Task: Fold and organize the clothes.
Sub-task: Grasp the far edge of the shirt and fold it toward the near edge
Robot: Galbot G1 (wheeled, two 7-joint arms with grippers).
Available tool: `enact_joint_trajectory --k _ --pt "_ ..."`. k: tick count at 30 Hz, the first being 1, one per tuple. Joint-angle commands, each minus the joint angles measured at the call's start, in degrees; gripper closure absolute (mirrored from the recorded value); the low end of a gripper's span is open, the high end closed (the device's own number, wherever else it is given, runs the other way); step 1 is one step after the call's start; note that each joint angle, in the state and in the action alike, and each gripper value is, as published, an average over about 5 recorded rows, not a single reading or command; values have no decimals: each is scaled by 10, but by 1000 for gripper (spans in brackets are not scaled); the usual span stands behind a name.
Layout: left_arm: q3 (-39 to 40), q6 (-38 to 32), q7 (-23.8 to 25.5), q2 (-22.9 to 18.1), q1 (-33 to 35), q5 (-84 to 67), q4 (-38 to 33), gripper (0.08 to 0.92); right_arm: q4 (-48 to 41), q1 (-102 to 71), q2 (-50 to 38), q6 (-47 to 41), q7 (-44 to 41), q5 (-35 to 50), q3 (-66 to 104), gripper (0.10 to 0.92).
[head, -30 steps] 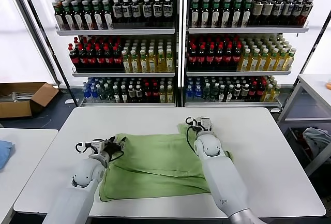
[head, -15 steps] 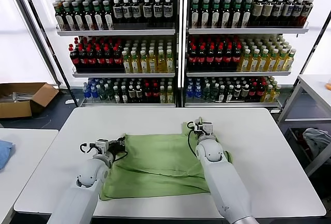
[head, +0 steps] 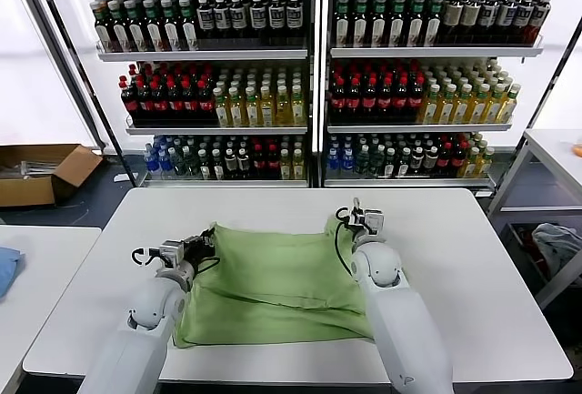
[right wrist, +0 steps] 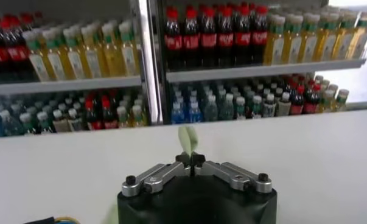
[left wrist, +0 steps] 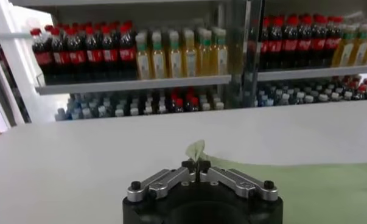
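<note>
The light green shirt lies partly folded on the white table, its print hidden. My left gripper is shut on the shirt's left far corner and holds it a little above the table; in the left wrist view a green tip sticks out past the shut gripper. My right gripper is shut on the right far corner; in the right wrist view a green tip stands above the shut gripper.
Shelves of bottles stand behind the table. A cardboard box is on the floor at the left. A blue cloth lies on the left side table. A grey-blue bundle sits at the right.
Both grippers have moved up with the shirt's corners, lifting the upper layer. The left corner now stands higher.
</note>
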Motion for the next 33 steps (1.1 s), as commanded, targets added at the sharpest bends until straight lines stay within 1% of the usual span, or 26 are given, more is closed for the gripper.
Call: enact_joint_trajectory --k 1,8,15,19,24,33 --pt "-15 -26 -1 -4 57 11 -80 913 138 -60 3 1 7 3 7 914" --pt "-20 -24 -2 -8 98 22 -127 913 229 -183 16 -6 25 -13 14 914" --pt "-31 -24 -5 -2 128 33 -144 913 306 -293 32 -2 44 -36 28 914" --pt "-34 -24 -3 -1 149 42 -159 913 326 -336 38 6 59 -42 28 914" --pt "-37 -25 1 -9 182 55 -175 913 349 -378 39 6 73 -51 24 914" --pt "-40 -20 6 -20 212 76 -185 913 342 -410 31 10 97 -56 31 914"
